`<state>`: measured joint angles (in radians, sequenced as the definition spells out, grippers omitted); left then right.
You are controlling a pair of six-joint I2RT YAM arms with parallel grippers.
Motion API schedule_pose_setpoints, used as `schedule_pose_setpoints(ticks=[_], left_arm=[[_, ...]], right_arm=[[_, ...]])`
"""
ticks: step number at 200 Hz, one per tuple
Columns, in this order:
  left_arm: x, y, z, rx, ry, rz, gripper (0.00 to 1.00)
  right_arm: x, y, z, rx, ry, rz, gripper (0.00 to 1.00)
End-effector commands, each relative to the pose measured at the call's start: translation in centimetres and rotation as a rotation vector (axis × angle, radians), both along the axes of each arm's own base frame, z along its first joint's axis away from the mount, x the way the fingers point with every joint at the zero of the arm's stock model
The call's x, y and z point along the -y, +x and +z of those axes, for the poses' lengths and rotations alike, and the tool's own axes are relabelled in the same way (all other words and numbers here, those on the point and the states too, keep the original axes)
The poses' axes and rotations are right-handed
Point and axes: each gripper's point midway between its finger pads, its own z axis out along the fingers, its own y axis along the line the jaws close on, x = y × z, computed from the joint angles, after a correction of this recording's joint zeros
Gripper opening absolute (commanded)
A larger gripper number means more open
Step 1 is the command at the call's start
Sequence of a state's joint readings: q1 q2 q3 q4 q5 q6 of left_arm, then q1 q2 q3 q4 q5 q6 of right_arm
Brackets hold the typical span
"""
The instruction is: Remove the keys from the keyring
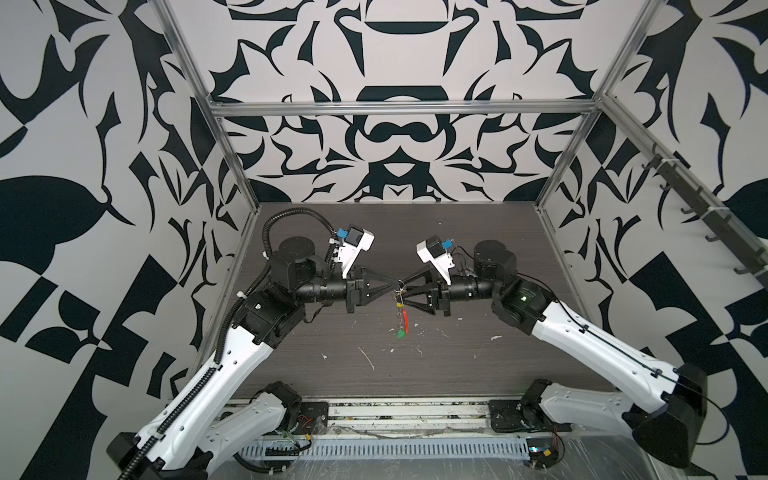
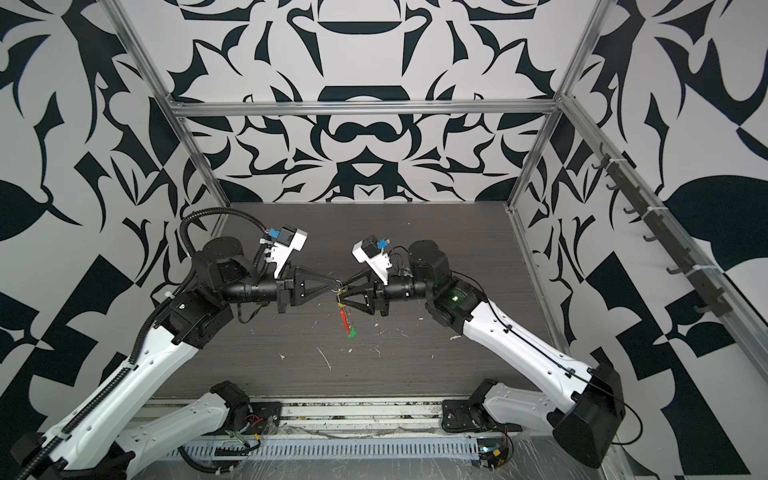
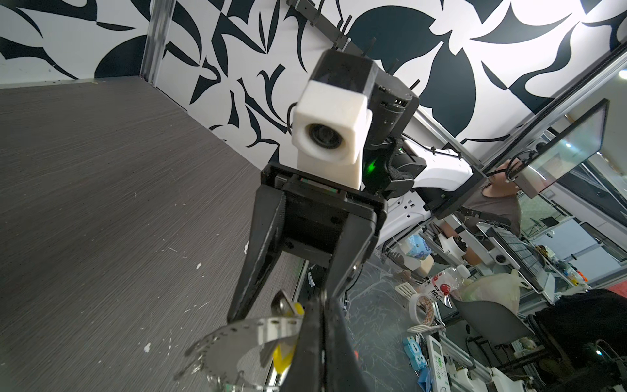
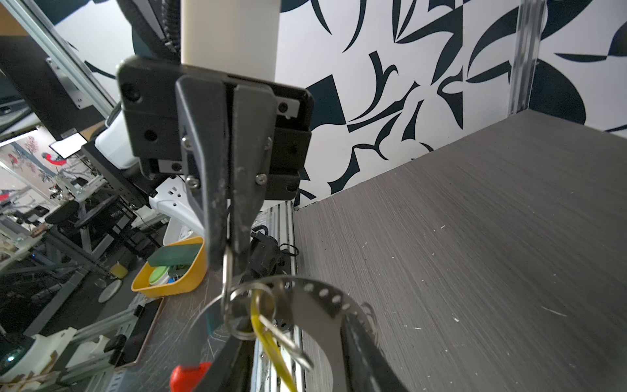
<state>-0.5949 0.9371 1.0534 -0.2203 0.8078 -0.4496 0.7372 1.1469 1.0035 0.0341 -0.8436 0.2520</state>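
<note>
- On my left, the left gripper [image 1: 394,285] reaches level toward the middle of the scene, raised above the dark wood-grain tabletop [image 1: 457,365]. Its fingers are clenched tight.
- In the right wrist view I see those fingers [image 4: 210,190] pinching a thin silver ring [image 4: 226,268] right at their tips. More small rings are bunched just beside it.
- The keyring [image 1: 403,313] hangs from that grip at mid-scene in both top views [image 2: 343,318], dangling between the two arms.
- Its red sleeve [image 2: 344,320] runs down the hanging stretch.
- The green key [image 1: 401,334] sits at the lowest end. It hangs clear of the tabletop.
- The yellow key [image 3: 282,356] is up near the ring cluster, and in the left wrist view it shows close to the fingertips of both arms.
- On my right, the right gripper [image 1: 404,290] comes in level to meet the left one tip to tip. Its fingers [image 3: 258,258] are released and stand apart, one on either side of the rings and the yellow key, and I see nothing pressed between them.
- White flecks [image 1: 365,357] are scattered over the tabletop below the keyring and off to the right.
</note>
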Motion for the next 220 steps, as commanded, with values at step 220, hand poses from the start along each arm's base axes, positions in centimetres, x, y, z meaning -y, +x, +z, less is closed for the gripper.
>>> schedule_pose_setpoints(ticks=[220], left_arm=[[-0.6, 1.3, 0.6, 0.062, -0.06, 0.104, 0.0]], right_arm=[[-0.4, -2.1, 3.3, 0.105, 0.036, 0.065, 0.0]])
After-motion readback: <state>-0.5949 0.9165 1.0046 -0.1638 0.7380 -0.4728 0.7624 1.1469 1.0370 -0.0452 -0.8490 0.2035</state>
